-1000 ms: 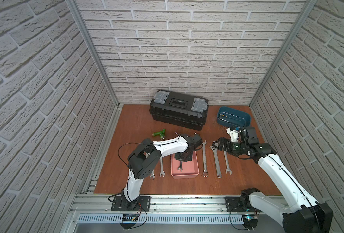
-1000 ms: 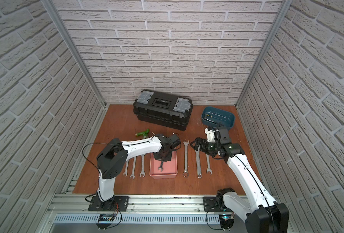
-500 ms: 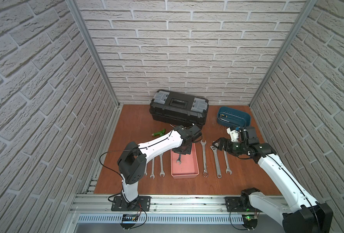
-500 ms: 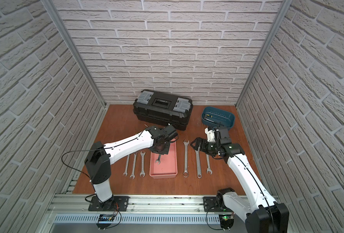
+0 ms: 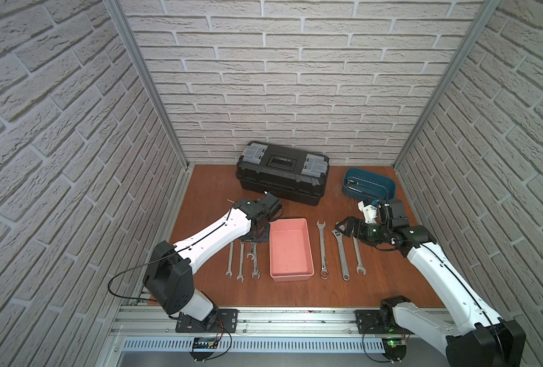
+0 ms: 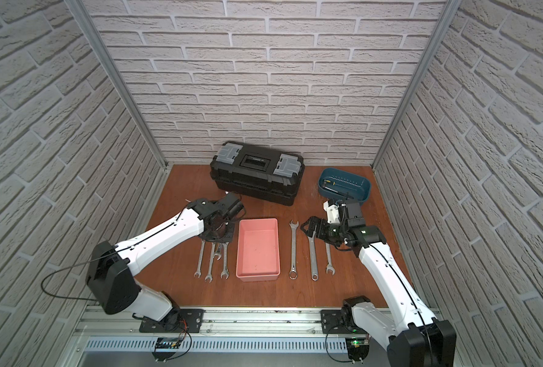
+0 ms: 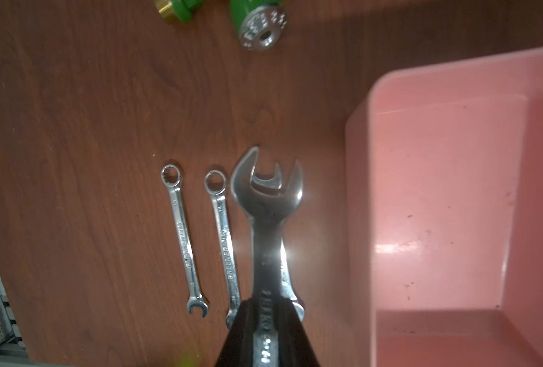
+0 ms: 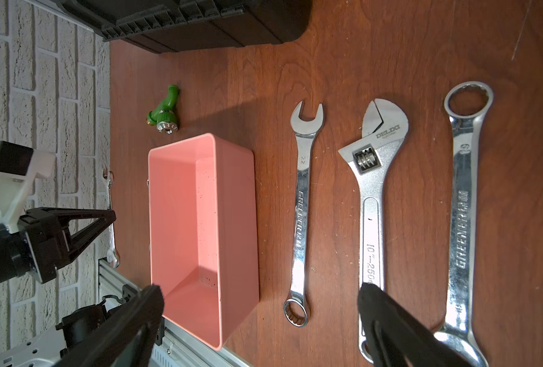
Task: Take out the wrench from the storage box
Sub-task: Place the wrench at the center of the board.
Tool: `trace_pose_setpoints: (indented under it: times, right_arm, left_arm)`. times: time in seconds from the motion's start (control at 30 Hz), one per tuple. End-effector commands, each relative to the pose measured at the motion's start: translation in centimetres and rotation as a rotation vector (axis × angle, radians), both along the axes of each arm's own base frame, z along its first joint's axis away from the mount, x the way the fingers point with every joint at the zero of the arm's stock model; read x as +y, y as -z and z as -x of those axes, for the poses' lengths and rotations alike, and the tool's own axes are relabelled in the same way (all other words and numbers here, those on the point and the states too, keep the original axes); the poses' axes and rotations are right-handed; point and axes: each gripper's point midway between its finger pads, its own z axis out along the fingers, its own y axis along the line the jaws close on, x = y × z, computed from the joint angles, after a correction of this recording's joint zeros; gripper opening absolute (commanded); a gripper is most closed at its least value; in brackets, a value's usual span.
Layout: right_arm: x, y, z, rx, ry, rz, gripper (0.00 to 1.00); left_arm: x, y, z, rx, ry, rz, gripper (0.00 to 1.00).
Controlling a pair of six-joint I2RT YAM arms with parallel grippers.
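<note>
Pale brick walls (image 5: 295,95) enclose a brown wooden table (image 5: 295,295). The left gripper (image 7: 265,305) is clamped shut on the wrench (image 7: 265,203) by its handle, open end forward (probably for laying it flat). It is held over the row of small wrenches (image 7: 184,235), just left of the empty storage box (image 5: 291,277) at the centre of both top views. The right gripper (image 8: 260,290) is spread wide, holding nothing.

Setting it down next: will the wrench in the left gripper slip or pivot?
Likely stiff and heavy: the wrench is solid metal. It may pivot, as the left gripper pinches it far from the head. The polished finish looks slippery.
</note>
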Motion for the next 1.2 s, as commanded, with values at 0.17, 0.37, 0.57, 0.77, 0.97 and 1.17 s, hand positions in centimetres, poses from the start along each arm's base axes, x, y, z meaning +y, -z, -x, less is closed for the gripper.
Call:
trace_pose_setpoints:
  times: [0.17,0.37,0.57,0.77,0.97,1.17]
  right_arm:
    - [-0.3,-0.4,-0.2,-0.024,0.013,-0.002,1.0]
    - [-0.4,-0.5,-0.1,-0.021,0.018,0.002,1.0]
    - [-0.3,-0.5,-0.3,-0.016,0.021,0.001,1.0]
    - [-0.3,-0.3,-0.4,-0.008,0.022,0.001,1.0]
    - [-0.4,-0.3,-0.6,-0.009,0.021,0.007,1.0]
    - [-0.3,-0.1,-0.8,-0.006,0.022,0.005,1.0]
  left_arm:
    - [6.7,3.7,0.8,0.052,-0.058,-0.037,0.0]
    - [10.1,6.0,0.5,0.098,-0.104,-0.035,0.0]
    - [12.0,8.5,0.4,0.155,-0.132,-0.028,0.0]
    - [12.6,10.3,0.0,0.205,-0.154,-0.033,0.0]
    - [12.7,11.3,0.2,0.247,-0.16,-0.032,0.03]
    - [13.2,11.2,0.5,0.261,-0.169,-0.055,0.16]
